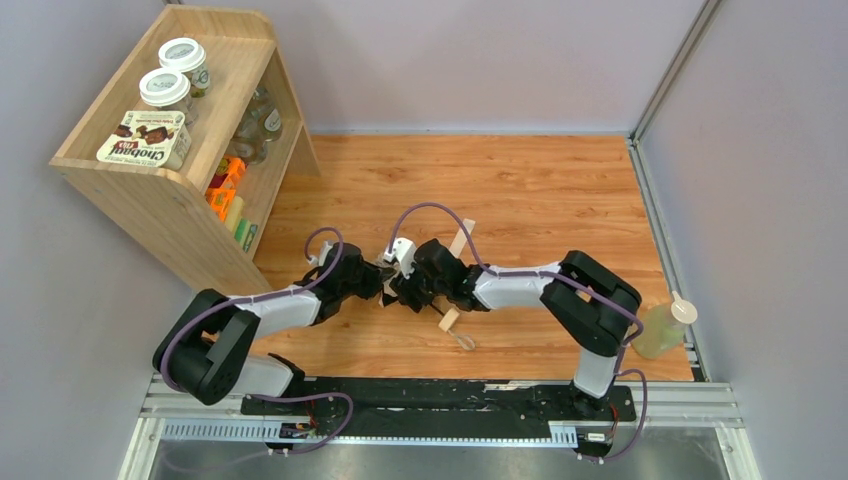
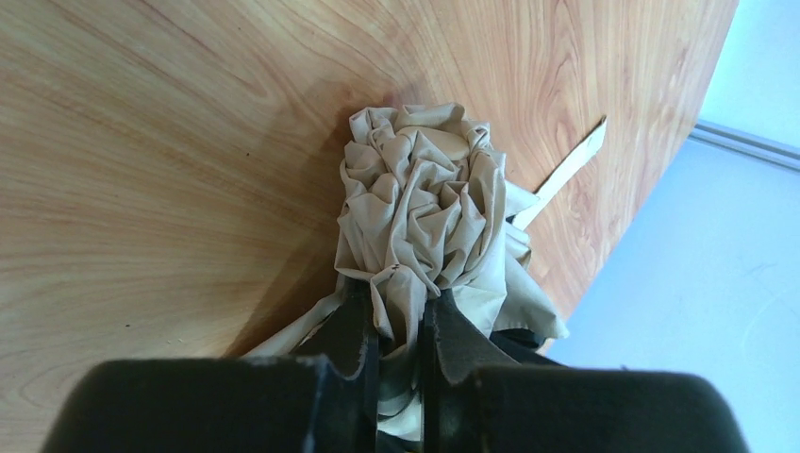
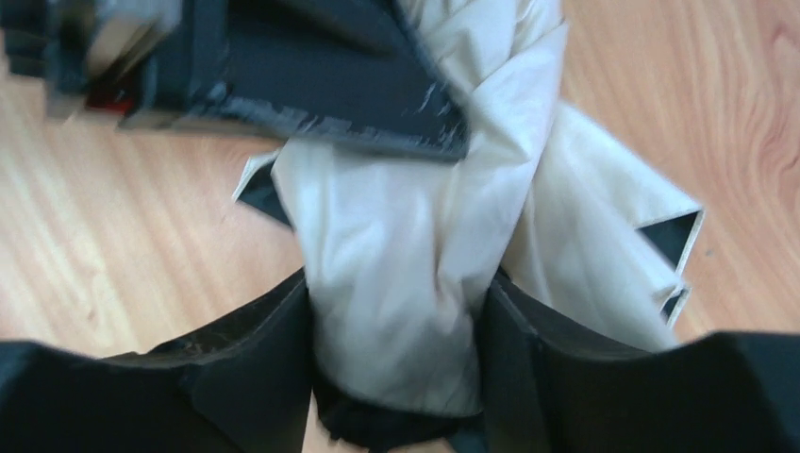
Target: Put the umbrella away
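Observation:
The umbrella is a crumpled pale beige bundle of fabric (image 2: 420, 189) lying on the wooden table between both grippers. My left gripper (image 2: 401, 316) is shut on a fold of the canopy. My right gripper (image 3: 396, 283) is open around the thick middle of the fabric bundle (image 3: 396, 236), and the left gripper's black finger (image 3: 311, 75) shows just beyond it. In the top view the two grippers, left (image 1: 372, 280) and right (image 1: 402, 287), meet mid-table and hide most of the canopy. The cream handle (image 1: 449, 320) and its cord loop (image 1: 465, 342) stick out under the right wrist. A beige closure strap (image 1: 459, 240) points away.
A wooden shelf unit (image 1: 150, 200) stands at the far left with two lidded cups (image 1: 165, 88) and a Chobani box (image 1: 143, 137) on top and bottles inside. A pale yellow bottle (image 1: 662, 330) stands at the table's right edge. Walls enclose the back and sides.

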Controlling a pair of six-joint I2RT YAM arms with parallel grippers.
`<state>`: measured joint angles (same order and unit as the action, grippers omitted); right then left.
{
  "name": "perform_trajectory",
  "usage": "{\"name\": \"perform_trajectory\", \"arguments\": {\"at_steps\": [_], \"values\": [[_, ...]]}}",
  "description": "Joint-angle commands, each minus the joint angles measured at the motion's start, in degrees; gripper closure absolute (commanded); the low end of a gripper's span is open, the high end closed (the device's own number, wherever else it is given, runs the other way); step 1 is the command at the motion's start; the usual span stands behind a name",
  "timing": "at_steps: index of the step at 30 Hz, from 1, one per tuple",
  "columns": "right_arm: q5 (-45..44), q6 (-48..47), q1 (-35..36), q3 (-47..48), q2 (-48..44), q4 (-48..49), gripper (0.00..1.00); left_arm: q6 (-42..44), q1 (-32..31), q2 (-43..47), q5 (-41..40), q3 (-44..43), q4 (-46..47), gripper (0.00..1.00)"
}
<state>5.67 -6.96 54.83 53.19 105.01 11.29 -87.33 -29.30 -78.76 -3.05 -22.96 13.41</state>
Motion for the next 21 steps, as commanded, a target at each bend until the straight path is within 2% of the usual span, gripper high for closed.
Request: {"name": "perform_trajectory", "arguments": {"at_steps": [1,6,8,12,16,21], "values": [[0.06,9.57,2.56,-0.19,-6.21,-17.43,0.32,7.96,0.30,-2.01,-5.04,1.70,-21.31,1.00],[-16.19,13.64,6.77,2.44,-12.10,-22.97,0.04,6.47,-0.67,-0.78,-4.33,1.08,-23.60,1.00],[-20.86,14.17,9.32,4.37,-11.94,-24.38,0.01,5.86,-1.37,-0.78,-4.60,0.55,-24.39,1.00],[-31.05,15.58,11.79,8.50,-7.29,-23.95,0.00,4.36,-1.99,-1.04,-3.46,0.20,-25.01,1.00],[-37.21,12.86,11.88,10.18,-2.55,-18.34,0.02,3.05,-2.51,0.01,-2.31,0.46,-25.36,1.00],[-36.70,8.90,11.97,14.13,4.23,-15.51,0.16,2.25,-2.69,2.55,-2.49,0.46,-26.85,1.00]]}}
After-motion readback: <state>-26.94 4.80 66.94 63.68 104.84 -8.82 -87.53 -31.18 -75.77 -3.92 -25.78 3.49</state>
